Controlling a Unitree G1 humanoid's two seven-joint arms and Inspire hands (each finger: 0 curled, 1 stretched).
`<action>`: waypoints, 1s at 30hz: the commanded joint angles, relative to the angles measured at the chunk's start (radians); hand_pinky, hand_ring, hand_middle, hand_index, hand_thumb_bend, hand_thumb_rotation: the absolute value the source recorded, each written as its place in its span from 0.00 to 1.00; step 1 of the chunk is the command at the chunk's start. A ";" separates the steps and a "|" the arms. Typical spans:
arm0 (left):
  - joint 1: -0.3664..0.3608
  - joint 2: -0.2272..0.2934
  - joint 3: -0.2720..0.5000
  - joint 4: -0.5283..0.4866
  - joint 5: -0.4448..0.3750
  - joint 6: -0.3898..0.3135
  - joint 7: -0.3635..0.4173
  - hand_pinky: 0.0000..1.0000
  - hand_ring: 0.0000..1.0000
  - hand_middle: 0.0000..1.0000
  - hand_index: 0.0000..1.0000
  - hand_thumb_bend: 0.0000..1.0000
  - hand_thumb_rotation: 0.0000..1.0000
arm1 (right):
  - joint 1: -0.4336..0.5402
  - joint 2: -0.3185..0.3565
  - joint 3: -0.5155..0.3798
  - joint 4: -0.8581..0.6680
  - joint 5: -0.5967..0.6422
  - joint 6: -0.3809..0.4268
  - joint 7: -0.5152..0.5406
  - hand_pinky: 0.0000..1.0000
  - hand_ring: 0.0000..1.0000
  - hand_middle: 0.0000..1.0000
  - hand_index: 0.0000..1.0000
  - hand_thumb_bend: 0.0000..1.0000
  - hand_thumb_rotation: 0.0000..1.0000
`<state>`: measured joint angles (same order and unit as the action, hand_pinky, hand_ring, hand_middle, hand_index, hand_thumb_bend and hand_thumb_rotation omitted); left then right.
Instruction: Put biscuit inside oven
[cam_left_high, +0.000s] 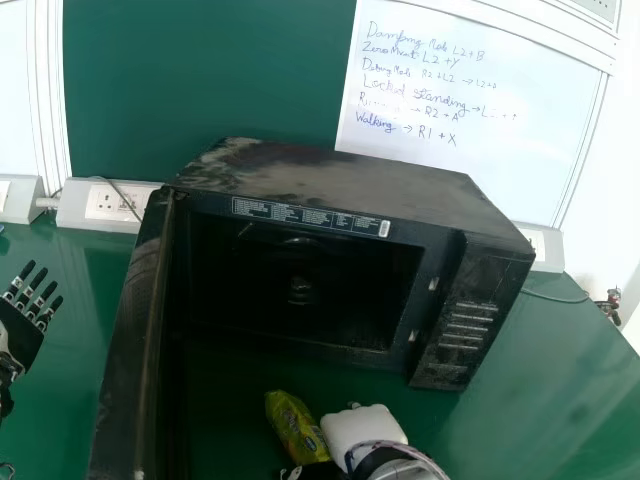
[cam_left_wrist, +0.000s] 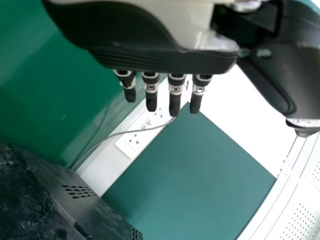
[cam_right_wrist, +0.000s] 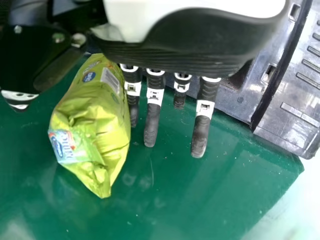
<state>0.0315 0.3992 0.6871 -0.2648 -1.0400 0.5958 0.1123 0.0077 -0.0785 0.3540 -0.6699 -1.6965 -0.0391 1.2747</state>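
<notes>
Nearest us, at the bottom edge of the head view, is the right hand (cam_left_high: 367, 428), its white back toward us. Just to its left sits the biscuit packet (cam_left_high: 294, 425), outside the oven (cam_left_high: 330, 170) and in front of its opening.

In the right wrist view we see the packet's shiny yellow-green wrapper, puffed and creased, with a pale printed panel, a blue oval mark and a blue, white and red patch near one end. That end narrows to a crumpled tip. The packet's underside touches the green bench (cam_left_high: 520, 400).

The packet lies between the right hand's thumb (cam_right_wrist: 19, 97) and its fingers (cam_right_wrist: 199, 135). Those fingers are straight and a little spread, not pinching; the closest one runs right along the wrapper, though we can't be sure they touch.

The left hand (cam_left_high: 18, 335) is at the left edge of the head view, beyond the open door (cam_left_high: 125, 340), palm empty. In the left wrist view we find its fingers (cam_left_wrist: 175, 102) straight and slightly apart, with the thumb (cam_left_wrist: 280, 80) well out to the side.

Behind the oven we see a strip of sockets (cam_left_high: 112, 203) and a white board (cam_left_high: 490, 110) with handwriting.
</notes>
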 joint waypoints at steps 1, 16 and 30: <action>-0.011 0.009 0.014 0.005 -0.005 0.006 0.002 1.00 1.00 1.00 1.00 0.56 0.20 | -0.009 0.002 0.000 0.036 0.033 0.009 0.038 0.39 0.54 0.67 0.82 1.00 0.34; -0.008 0.018 0.016 -0.003 -0.002 0.016 0.010 1.00 1.00 1.00 1.00 0.56 0.20 | -0.128 -0.022 -0.062 0.100 0.175 0.105 0.194 0.61 0.72 0.74 0.72 0.99 0.33; -0.013 0.009 0.015 -0.011 -0.004 0.017 0.021 1.00 1.00 0.97 0.98 0.54 0.22 | -0.076 0.011 0.003 0.086 0.106 0.201 0.145 0.21 0.30 0.48 0.71 0.56 0.00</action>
<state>0.0296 0.4053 0.6978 -0.2661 -1.0416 0.6118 0.1303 -0.1030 -0.0759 0.3362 -0.6087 -1.5919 0.1554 1.4207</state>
